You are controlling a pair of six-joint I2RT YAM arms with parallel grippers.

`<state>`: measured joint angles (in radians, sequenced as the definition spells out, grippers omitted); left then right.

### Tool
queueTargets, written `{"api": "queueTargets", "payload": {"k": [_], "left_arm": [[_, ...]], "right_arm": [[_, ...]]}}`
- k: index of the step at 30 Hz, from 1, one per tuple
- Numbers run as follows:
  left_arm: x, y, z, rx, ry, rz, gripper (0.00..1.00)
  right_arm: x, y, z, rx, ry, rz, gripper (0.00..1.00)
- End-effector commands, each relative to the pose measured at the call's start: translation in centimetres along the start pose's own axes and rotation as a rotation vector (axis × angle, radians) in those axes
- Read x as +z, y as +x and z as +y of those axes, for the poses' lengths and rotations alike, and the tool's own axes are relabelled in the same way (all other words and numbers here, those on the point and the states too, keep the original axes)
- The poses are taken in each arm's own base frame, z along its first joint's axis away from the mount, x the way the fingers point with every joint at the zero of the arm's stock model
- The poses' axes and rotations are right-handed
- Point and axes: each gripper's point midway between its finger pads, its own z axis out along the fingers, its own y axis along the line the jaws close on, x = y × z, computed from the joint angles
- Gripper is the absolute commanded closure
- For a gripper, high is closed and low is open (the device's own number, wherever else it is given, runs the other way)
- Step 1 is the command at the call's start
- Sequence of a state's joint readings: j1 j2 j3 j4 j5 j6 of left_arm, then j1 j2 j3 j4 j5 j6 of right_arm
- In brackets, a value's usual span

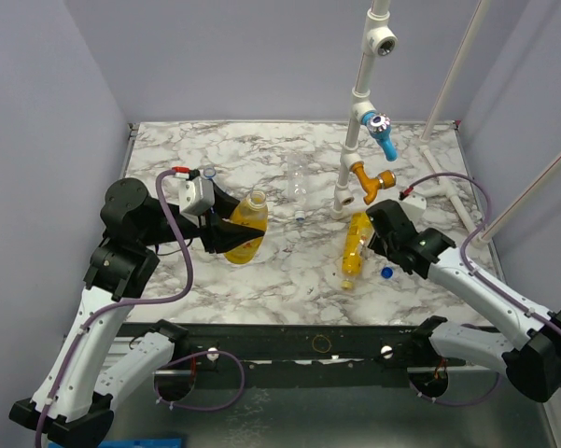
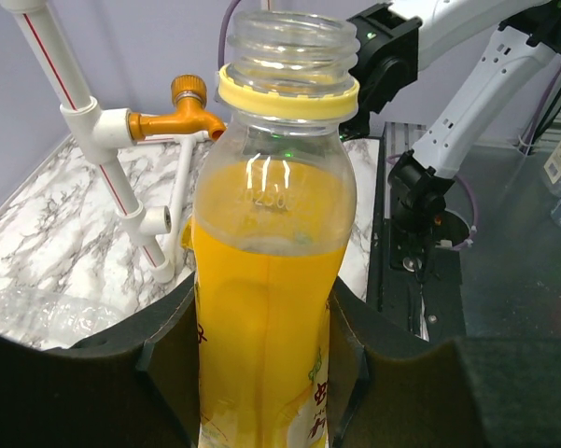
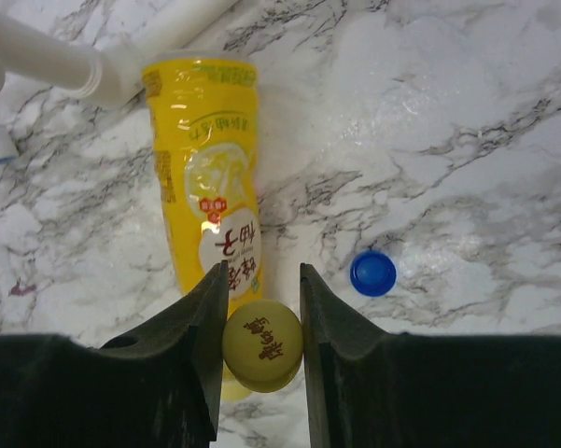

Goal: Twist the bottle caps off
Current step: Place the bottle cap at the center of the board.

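My left gripper [image 1: 226, 233] is shut on an upright yellow-orange bottle [image 2: 271, 233] with a yellow label, jaws pressed against both sides of its body. The bottle's neck is bare, with only a yellow ring below the threads. A second yellow bottle [image 3: 201, 159] lies on its side on the marble. Just above it, my right gripper [image 3: 261, 299] is shut on a yellow cap [image 3: 262, 345], whose printed top faces the camera. A blue cap [image 3: 372, 273] lies loose on the table to the right. A clear bottle [image 1: 299, 182] lies farther back.
A white pipe stand [image 1: 355, 140] with a blue tap [image 1: 385, 135] and an orange tap [image 1: 373, 177] rises behind the lying bottle. Thin white rods [image 1: 448, 75] lean at the right. The marble table [image 1: 215, 159] ends in walls at the left and back.
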<state>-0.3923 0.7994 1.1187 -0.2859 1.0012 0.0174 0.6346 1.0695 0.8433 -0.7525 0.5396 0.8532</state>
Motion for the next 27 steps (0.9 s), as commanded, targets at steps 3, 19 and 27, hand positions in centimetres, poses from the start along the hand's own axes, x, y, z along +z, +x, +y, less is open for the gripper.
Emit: {"api": "queueTargets", "payload": {"k": [3,19,27], "left_arm": [[-0.3,-1.3,-0.4,0.031,-0.004,-0.021,1.0],[-0.5,-1.3,-1.1,0.026,0.017,-0.024,1.0],[-0.6,-1.3,-1.3,0.028,0.021,-0.026,1.0]], "right_arm": [[4.3,-0.6,-1.2,0.102,0.018,-0.112,0.96],[10.0,1.7,-4.5,0.252,0.159,-0.171,0.57],[7.9,1.4,-3.7,0.265,0.072,-0.142,0.34]]}}
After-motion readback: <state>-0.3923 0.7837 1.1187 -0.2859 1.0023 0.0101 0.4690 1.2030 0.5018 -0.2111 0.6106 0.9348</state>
